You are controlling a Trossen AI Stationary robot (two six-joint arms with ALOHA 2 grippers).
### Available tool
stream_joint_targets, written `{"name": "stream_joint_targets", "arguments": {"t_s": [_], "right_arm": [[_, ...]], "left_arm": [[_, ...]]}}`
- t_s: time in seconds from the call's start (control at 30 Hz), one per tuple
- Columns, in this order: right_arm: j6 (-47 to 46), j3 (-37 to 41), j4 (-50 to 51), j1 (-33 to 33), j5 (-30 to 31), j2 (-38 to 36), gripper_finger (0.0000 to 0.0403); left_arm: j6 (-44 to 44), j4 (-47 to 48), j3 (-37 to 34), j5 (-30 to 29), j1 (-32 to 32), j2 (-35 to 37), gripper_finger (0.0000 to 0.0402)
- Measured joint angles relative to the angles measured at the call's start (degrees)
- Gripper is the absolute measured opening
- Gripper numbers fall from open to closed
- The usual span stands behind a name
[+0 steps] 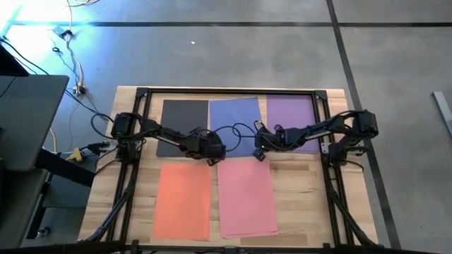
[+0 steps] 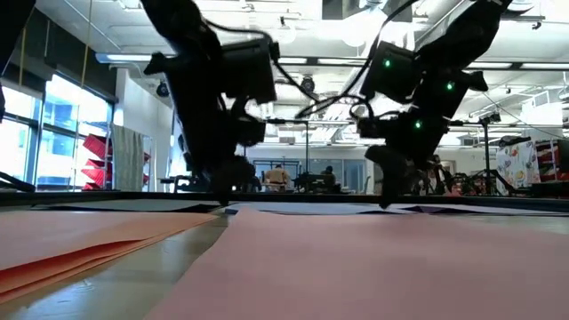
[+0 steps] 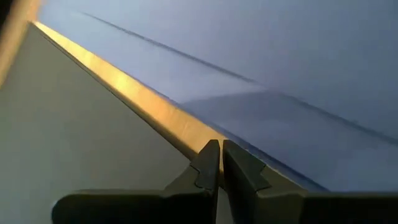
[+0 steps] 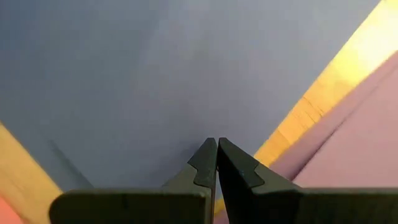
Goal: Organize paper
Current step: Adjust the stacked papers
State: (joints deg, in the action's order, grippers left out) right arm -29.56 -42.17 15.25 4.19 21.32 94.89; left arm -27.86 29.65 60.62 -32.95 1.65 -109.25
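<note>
1. Five piles of paper lie flat on the wooden table [image 1: 106, 204]; the dark grey pile [image 1: 180, 116], the blue pile [image 1: 236, 123] and the purple pile [image 1: 291, 116] form a row along the far edge, and the orange pile [image 1: 183, 201] and pink pile [image 1: 247, 197] lie side by side toward the near edge.
2. The blue pile sits slightly askew, a narrow strip of bare wood between it and the dark grey pile; a strip of bare wood separates the far row from the near pair.
3. The left gripper [image 1: 210, 161] is down at the near edge of the far row, near the gap between the dark grey and blue piles; its fingers [image 3: 208, 165] are pressed together with nothing between them.
4. The right gripper [image 1: 258, 155] is at the near edge of the blue pile, close to the pink pile's far corner; its fingers [image 4: 208, 158] are likewise closed and empty.
5. A black metal frame [image 1: 226, 92] runs round the table's edges, carrying both arms.
6. The table stands on a grey concrete floor [image 1: 212, 56] with dark seams; cables [image 1: 70, 56] trail across it past the left edge.
7. Beyond the far edge, the low view shows an open workshop with white ceiling ducts [image 2: 338, 27], tall windows [image 2: 62, 133] and seated people [image 2: 280, 175] in the distance.
</note>
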Motion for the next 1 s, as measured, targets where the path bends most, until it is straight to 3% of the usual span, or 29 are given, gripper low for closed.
{"name": "stream_joint_targets", "arguments": {"t_s": [0.23, 0.57, 0.7, 1.0], "right_arm": [[1.43, -0.02, -3.27, -0.07, -1.01, 0.55, 0.0], [4.55, -0.07, -4.02, -0.14, -1.83, -0.76, 0.0], [1.17, -0.07, -2.95, -0.19, 3.04, -2.82, 0.0], [-0.44, -0.15, -1.44, 3.1, 3.02, -0.66, 0.0]], "left_arm": [[1.64, -5.57, -2.47, 0.12, -0.7, 0.04, 0.0], [3.42, -4.91, -2.18, -1.78, -0.13, 1.09, 0.0], [3.13, -2.81, -1.32, -4.72, 0.29, 2.31, 0.0], [1.1, -4.94, -3.93, 1.19, -2.87, 2.18, 0.0]]}}
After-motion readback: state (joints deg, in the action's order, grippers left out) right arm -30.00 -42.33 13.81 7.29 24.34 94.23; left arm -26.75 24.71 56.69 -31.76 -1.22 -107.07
